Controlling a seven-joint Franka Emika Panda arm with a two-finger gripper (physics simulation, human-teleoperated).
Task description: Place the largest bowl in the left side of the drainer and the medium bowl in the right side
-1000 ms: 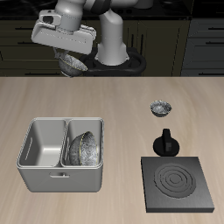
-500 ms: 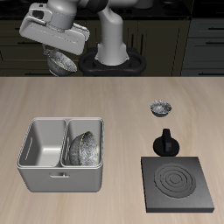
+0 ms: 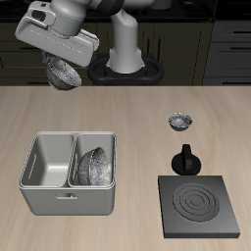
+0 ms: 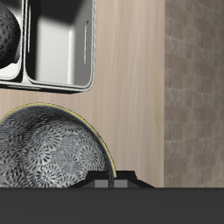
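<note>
My gripper hangs high above the table's back edge, shut on the rim of a wide grey speckled bowl, which looks like the largest bowl. The wrist view shows this bowl close under the fingers, dark and mottled inside. The light grey drainer stands near the table's front edge, well below and forward of the gripper. A like bowl, apparently the medium bowl, leans tilted in the drainer's right compartment. The left compartment is empty.
The smallest bowl sits on the table farther back. A black knobbed object stands just behind the black square stove plate near the front edge. The robot's base rises at the table's back.
The gripper has carried the held bowl sideways away from the robot's base and tilted it a little. The drainer, its bowl and the small bowl have not moved.
</note>
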